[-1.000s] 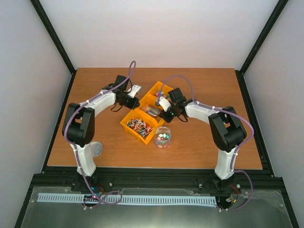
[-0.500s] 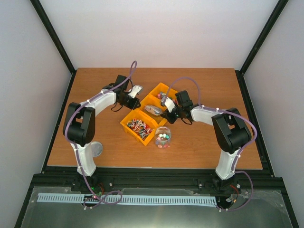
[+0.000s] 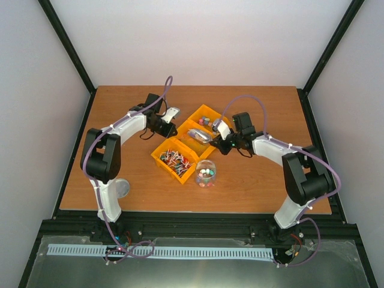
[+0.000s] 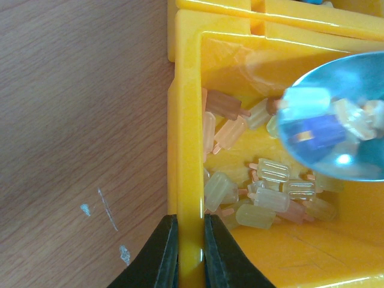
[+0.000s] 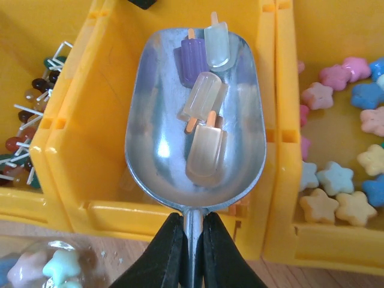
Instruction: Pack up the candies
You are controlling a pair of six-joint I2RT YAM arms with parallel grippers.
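Note:
My right gripper (image 5: 192,246) is shut on the handle of a metal scoop (image 5: 157,150). The scoop holds several popsicle-shaped candies (image 5: 207,150) over the middle yellow bin (image 5: 90,162). In the top view the scoop (image 3: 199,134) is above that bin, and my right gripper (image 3: 216,139) is just right of it. My left gripper (image 4: 191,252) is shut on the wall of the middle bin (image 4: 187,150), which holds more popsicle candies (image 4: 273,171); in the top view my left gripper (image 3: 176,123) is at the bins' left side. A clear jar (image 3: 206,173) with pastel candies stands in front of the bins.
The near bin (image 3: 174,159) holds lollipops (image 5: 24,138). The far bin (image 3: 206,117) holds star-shaped candies (image 5: 336,180). The jar's rim shows at the bottom left of the right wrist view (image 5: 48,264). A round grey lid (image 3: 122,188) lies by the left arm's base.
My right arm has swung to the right and the scoop has shifted slightly right and back over the middle bin. The left arm has held still on the bin wall.

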